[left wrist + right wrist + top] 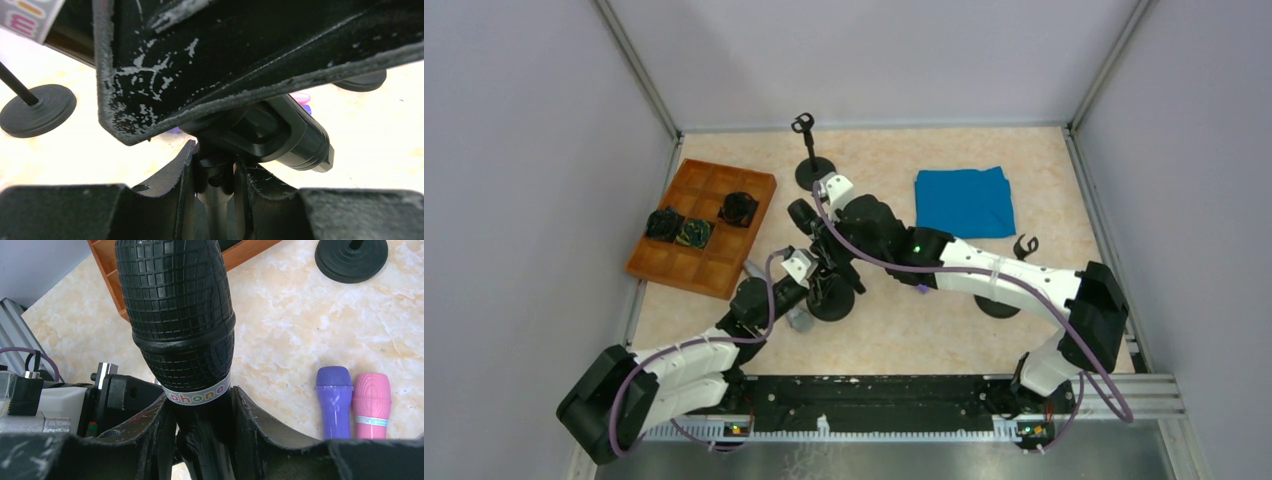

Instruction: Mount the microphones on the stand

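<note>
My right gripper (202, 425) is shut on the handle of a black microphone (175, 315), just below its white lettered band. The microphone's tail end (300, 142) lies in the black clip at the top of a stand. My left gripper (215, 182) is shut on that stand's pole (216, 200) just under the clip. In the top view both grippers meet over this stand's round base (832, 300), the left gripper (819, 278) from the near left and the right gripper (806, 222) from the right. A purple microphone (334, 400) and a pink microphone (371, 405) lie side by side on the table.
A second stand (812, 170) with an empty clip is at the back. A third stand (997, 305) is beside the right arm. A wooden tray (686, 265) with dark items sits at the left. A blue cloth (964, 200) lies at the back right.
</note>
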### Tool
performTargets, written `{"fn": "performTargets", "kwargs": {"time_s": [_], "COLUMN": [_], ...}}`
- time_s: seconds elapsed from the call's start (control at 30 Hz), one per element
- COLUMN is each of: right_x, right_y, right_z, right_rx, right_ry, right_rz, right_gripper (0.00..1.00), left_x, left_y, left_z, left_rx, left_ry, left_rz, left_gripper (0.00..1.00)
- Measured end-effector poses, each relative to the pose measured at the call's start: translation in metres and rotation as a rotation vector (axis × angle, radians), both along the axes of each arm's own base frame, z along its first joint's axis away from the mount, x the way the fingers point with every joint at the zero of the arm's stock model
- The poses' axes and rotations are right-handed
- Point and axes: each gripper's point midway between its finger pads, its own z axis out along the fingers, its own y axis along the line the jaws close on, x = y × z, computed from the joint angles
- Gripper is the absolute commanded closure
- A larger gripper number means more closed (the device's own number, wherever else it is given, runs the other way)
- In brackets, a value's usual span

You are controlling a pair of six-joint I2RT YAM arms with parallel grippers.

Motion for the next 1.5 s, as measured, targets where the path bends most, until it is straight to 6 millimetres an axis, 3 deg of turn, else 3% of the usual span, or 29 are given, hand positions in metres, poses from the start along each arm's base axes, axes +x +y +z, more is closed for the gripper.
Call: {"fn": "performTargets", "kwargs": {"time_s": [1.5], "right_x": [-0.006], "right_y": [-0.003], "right_z": [-0.014], "right_rx": [-0.100], "right_ry": [-0.078], "right_rz": [0.028], "right_gripper": [1.00], "left_x": [0.002], "left_y": [0.007], "left_z": [-0.005], "left_rx": [-0.018], "left_ry": [0.060], "left_rz": [-0.041], "left_gripper": [1.00]}}
